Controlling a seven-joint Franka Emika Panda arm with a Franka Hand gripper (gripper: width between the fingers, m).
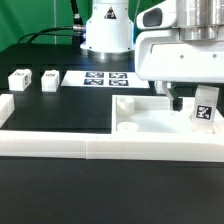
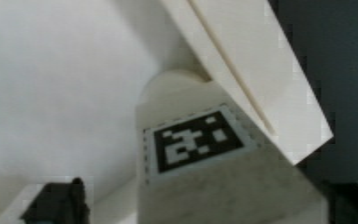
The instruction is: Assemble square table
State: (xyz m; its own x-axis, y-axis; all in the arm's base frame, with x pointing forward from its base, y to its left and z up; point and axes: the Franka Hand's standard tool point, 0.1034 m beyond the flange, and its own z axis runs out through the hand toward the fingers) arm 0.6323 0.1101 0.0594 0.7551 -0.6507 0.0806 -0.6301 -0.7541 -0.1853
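Note:
The white square slab (image 1: 150, 122) lies flat at the exterior view's right, with a corner hole (image 1: 125, 103) showing. A tagged leg block (image 1: 205, 110) stands upright at the slab's right side. My gripper (image 1: 198, 104) straddles it from above. In the wrist view the leg block (image 2: 202, 140) fills the space between the dark fingers (image 2: 55, 200). A strip of the slab (image 2: 51, 90) shows between one finger and the leg, so the jaws are open around it. Two more leg blocks (image 1: 18, 80) (image 1: 49, 77) lie at the far left.
The marker board (image 1: 105, 77) lies behind the slab, in front of the robot base (image 1: 105, 25). A long white border bar (image 1: 100, 148) runs along the front, and another (image 1: 8, 108) stands at the left. Black table (image 1: 60, 110) lies between them.

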